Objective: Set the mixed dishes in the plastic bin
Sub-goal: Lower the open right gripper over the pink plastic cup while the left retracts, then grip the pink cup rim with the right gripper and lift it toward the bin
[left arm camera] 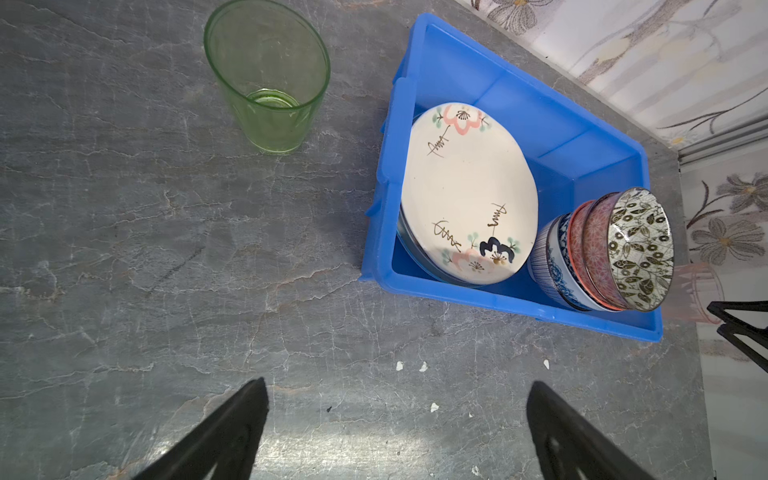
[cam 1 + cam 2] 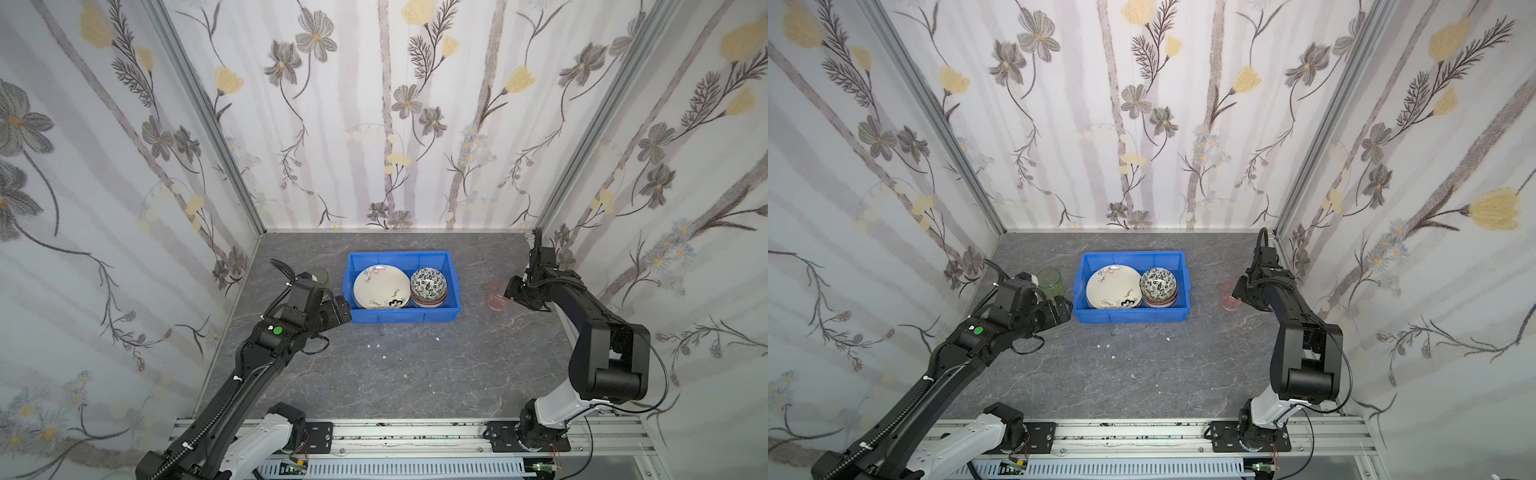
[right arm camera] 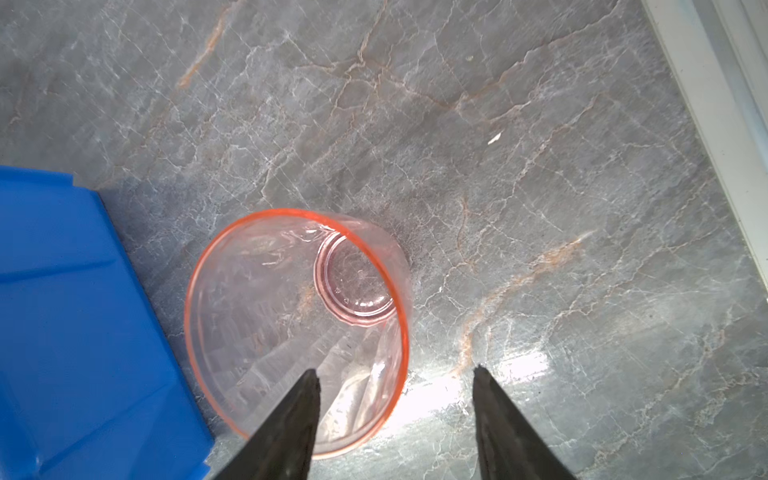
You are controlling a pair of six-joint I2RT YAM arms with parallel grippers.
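The blue plastic bin stands mid-table. Inside it, a cream flowered plate tops a stack, and a black-white leaf bowl tops the nested bowls. A green tumbler stands upright left of the bin. A pink tumbler stands to the bin's right. My right gripper straddles its near wall, one finger inside and one outside, with a gap showing. My left gripper hangs open over bare table by the bin's left front corner.
Small white chips lie on the grey stone tabletop in front of the bin. Flowered walls close in the left, back and right sides, and the right wall's base runs close to the pink tumbler. A metal rail lines the front edge.
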